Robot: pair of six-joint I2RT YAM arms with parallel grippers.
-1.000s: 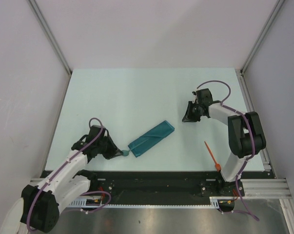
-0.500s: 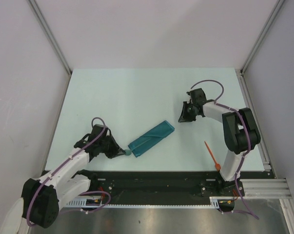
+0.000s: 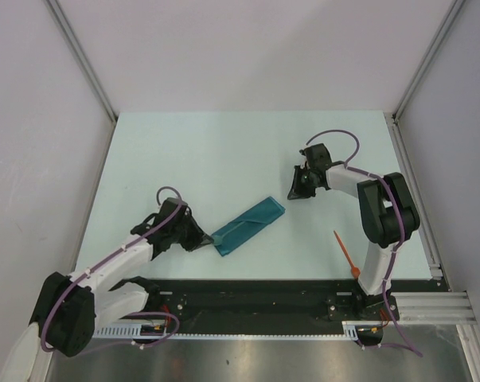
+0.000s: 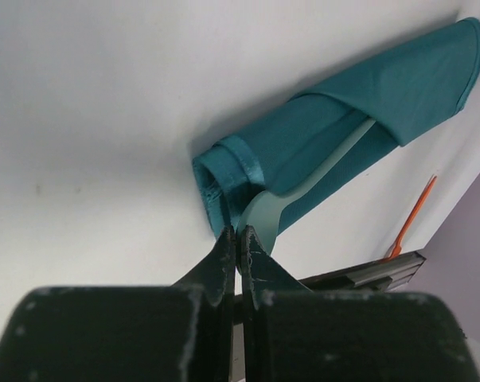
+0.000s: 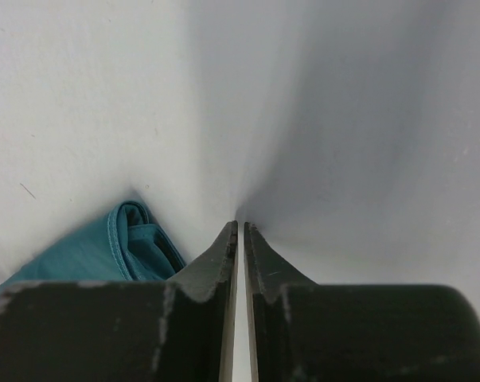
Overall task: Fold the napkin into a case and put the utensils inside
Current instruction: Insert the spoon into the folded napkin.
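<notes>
- Teal case (image 3: 247, 225), top view: near end just ahead of your left gripper (image 3: 207, 242), far end near your right gripper (image 3: 292, 193). The orange utensil (image 3: 345, 253) lies well apart from both, not yet inside.
- Left wrist: fingers are clenched on a pale green utensil (image 4: 319, 171), its handle tucked under the fold ahead of them. A hard push may shove or unroll the case.
- Right wrist: fingers are closed and empty. The case end sits just left of them, unpinned.

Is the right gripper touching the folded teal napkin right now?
Apart. The right wrist view shows bare table between the right gripper and the folded teal napkin.
</notes>
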